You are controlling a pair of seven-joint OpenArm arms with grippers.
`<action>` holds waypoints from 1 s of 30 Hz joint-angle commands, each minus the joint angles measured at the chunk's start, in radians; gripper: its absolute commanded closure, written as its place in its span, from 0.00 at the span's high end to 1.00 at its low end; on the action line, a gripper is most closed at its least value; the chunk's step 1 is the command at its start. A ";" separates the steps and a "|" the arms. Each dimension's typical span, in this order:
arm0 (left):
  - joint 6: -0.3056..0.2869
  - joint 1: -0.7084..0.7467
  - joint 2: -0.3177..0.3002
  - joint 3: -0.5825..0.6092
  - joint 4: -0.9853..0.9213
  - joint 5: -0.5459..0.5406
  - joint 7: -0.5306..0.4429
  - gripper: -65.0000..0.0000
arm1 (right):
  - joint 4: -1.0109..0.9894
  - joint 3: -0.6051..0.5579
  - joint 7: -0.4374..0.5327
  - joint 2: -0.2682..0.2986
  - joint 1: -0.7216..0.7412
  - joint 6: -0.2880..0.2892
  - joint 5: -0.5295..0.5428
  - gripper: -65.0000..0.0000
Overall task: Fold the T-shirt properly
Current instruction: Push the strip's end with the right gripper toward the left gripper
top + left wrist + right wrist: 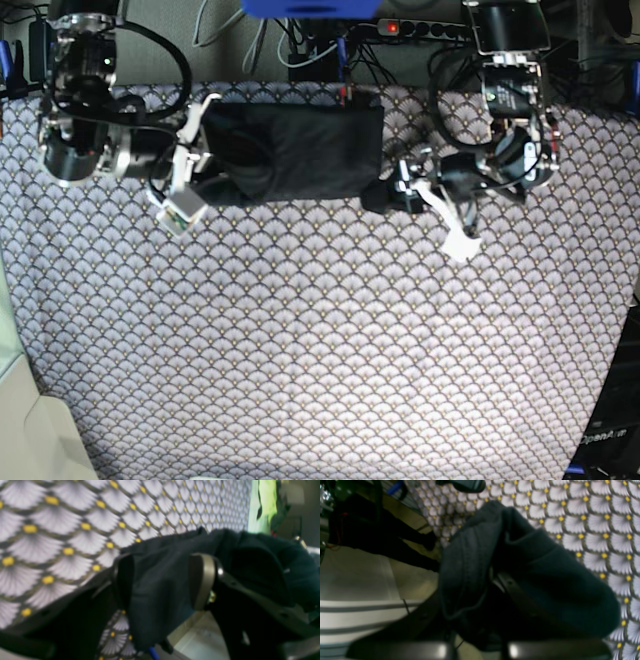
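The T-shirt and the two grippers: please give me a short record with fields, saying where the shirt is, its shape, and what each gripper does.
garment: black T-shirt, bunched into a rough band
place: far edge of the patterned tablecloth, between the two arms
left gripper: jaws apart, nothing between them
right gripper: shut on one end of the shirt; cloth drapes over it in its wrist view
fold state: not yet a neat fold
unclear: whether any of the shirt is lifted off the cloth
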 commanded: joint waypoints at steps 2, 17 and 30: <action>-0.005 -0.009 -0.003 -0.038 0.017 -0.022 0.000 0.52 | 0.018 -0.017 0.025 0.007 0.033 0.000 0.038 0.00; -0.005 0.028 -0.043 -0.070 0.017 -0.021 -0.009 0.52 | 0.011 -0.130 0.025 -0.050 0.074 0.000 0.034 0.00; -0.013 0.042 -0.051 -0.070 0.017 -0.022 -0.010 0.52 | 0.009 -0.238 0.025 -0.140 0.117 0.000 -0.043 0.02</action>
